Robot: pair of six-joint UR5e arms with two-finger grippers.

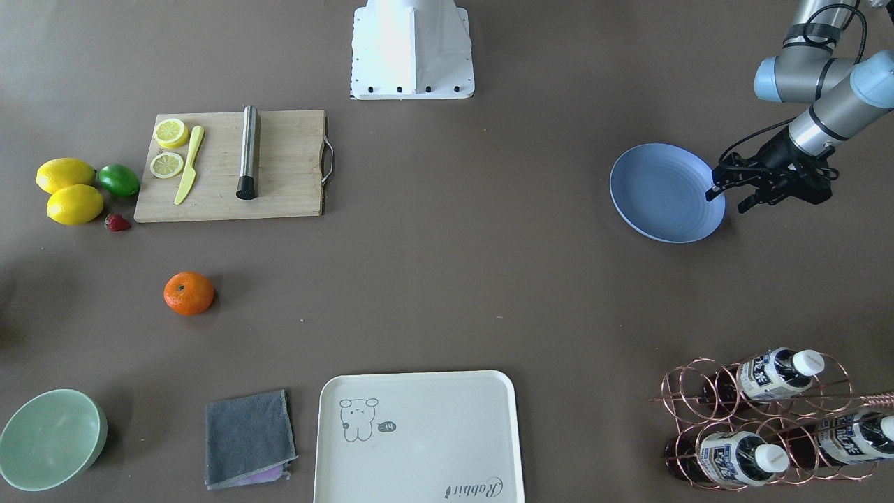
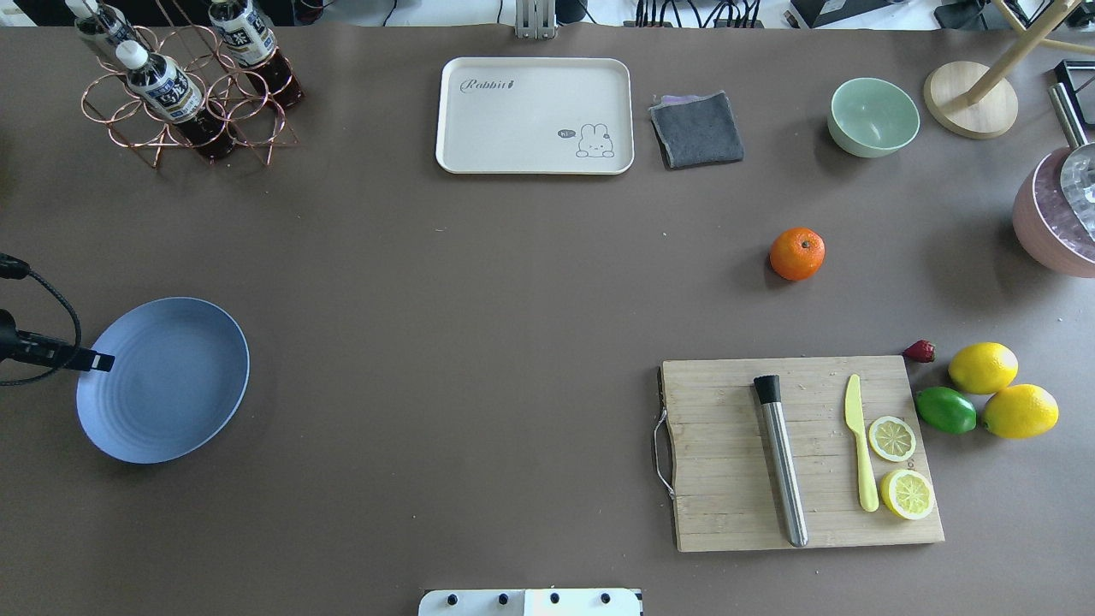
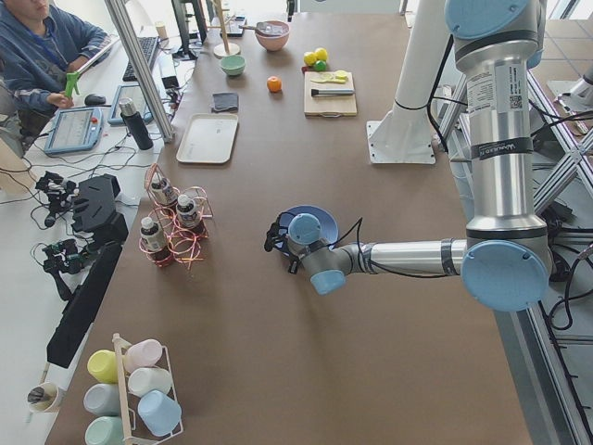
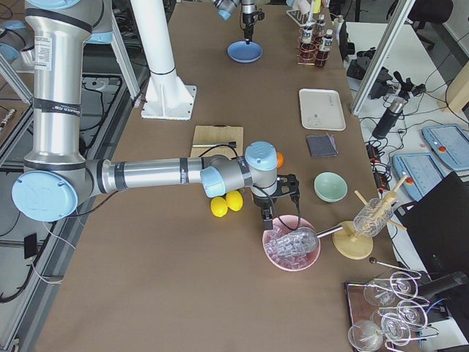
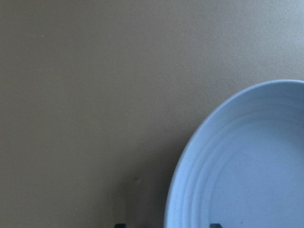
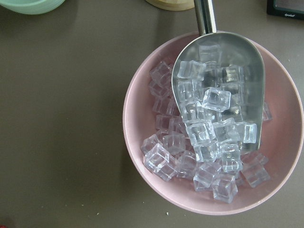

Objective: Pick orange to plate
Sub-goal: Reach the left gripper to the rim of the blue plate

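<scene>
With the left gripper (image 1: 726,201) open and empty at the plate (image 1: 656,199) rim, the right gripper (image 4: 270,213), jaws wide open, was above the pink ice-cube bowl.

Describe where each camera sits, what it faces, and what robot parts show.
Front-facing: across the table, facing the white robot base; left tool at rim of round periwinkle-blue plate.
Overhead: behind robot, looking forward; shares that plate and small bright-orange fruit.
Exterior left: table's left end; left arm nearest.
Exterior right: right end; right arm nearest.
Left wrist: down onto plate rim.
Right wrist: down into pink ice-cube bowl.
</scene>
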